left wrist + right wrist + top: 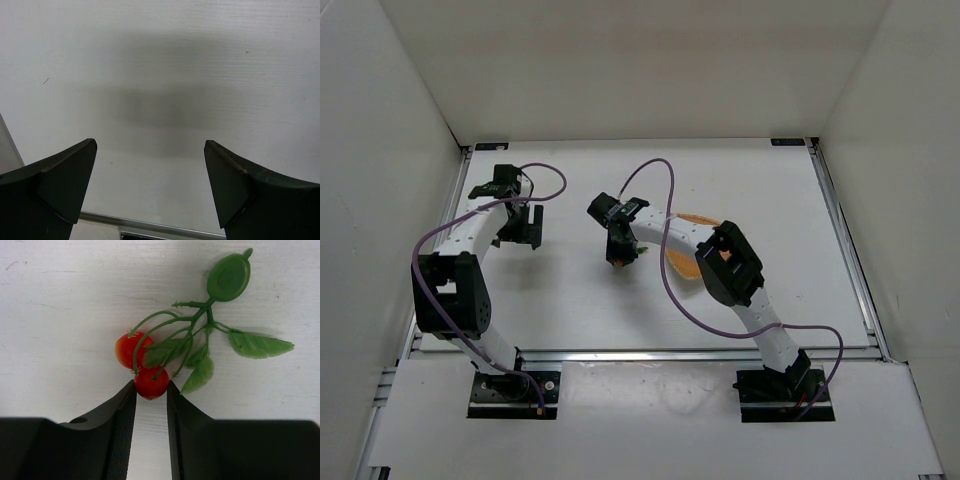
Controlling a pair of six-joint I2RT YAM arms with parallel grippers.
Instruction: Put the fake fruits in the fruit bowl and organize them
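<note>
A cluster of fake fruits (170, 347), two red-orange berries on a green stem with leaves, lies on the white table. My right gripper (151, 385) has its fingertips (127, 392) pressed against both sides of the lower berry (150, 380). From above, that gripper (620, 256) points down at mid-table with the cluster (618, 263) under it. The fruit bowl (698, 220), a tan-orange woven basket, sits just right of it, mostly hidden under the right arm. My left gripper (521, 238) hangs open at the far left, and its wrist view shows nothing between the left gripper's (150, 147) fingers.
White walls enclose the table on three sides. Aluminium rails (845, 240) run along its edges, and one rail (150, 224) shows just below the left fingers. A purple cable (670, 275) loops from the right arm over the table.
</note>
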